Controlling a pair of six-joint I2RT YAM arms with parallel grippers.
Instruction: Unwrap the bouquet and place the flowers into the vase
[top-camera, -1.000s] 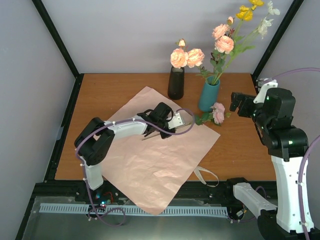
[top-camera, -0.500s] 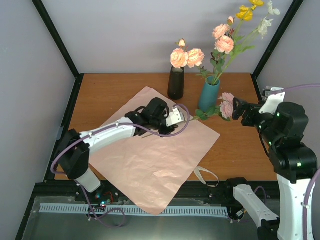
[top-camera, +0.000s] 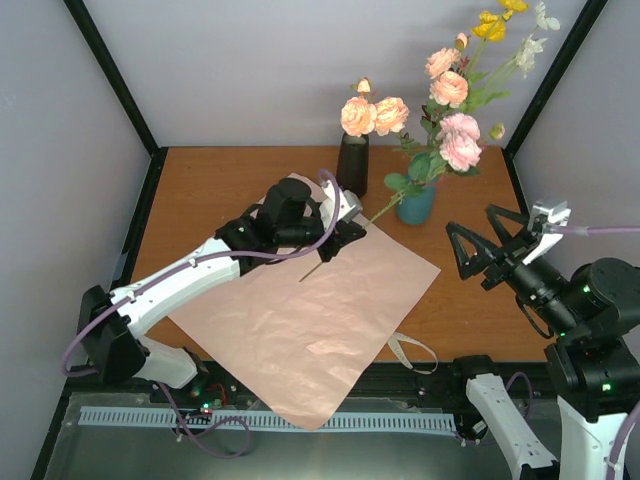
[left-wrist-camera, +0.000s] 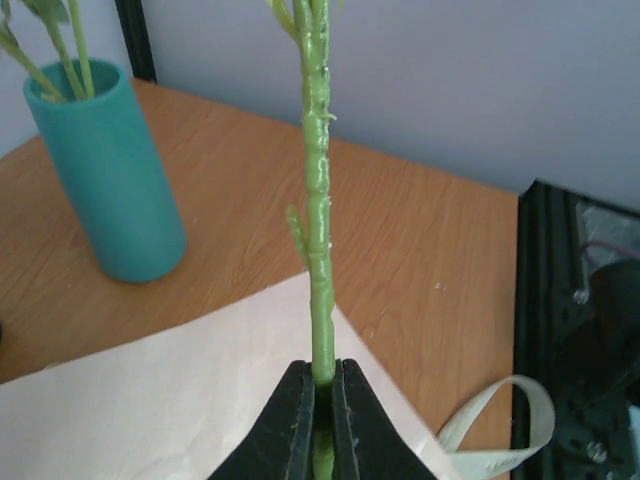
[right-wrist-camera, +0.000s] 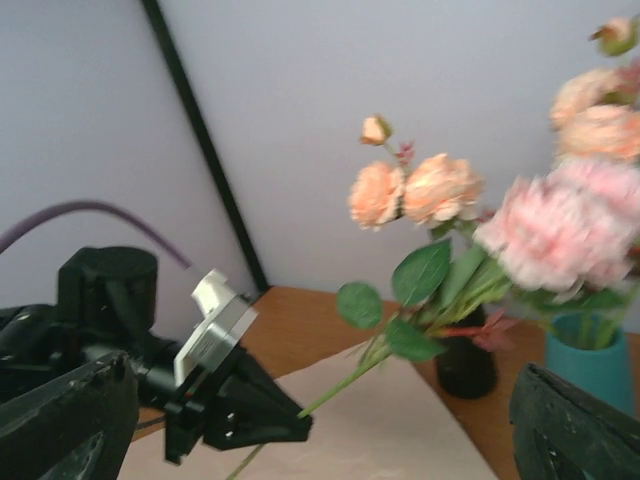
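On the brown wooden table (top-camera: 200, 180), past the pink crinkled paper sheet (top-camera: 300, 330), stands the teal cylindrical vase (top-camera: 417, 204) — the green-stemmed pink rose (top-camera: 460, 142) slants head-first over it, cut end pointing away, clamped low in the left end effector (left-wrist-camera: 322, 378); the right end effector (top-camera: 472, 222) gapes empty.

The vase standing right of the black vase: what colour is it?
Teal. The vase shows best in the left wrist view.
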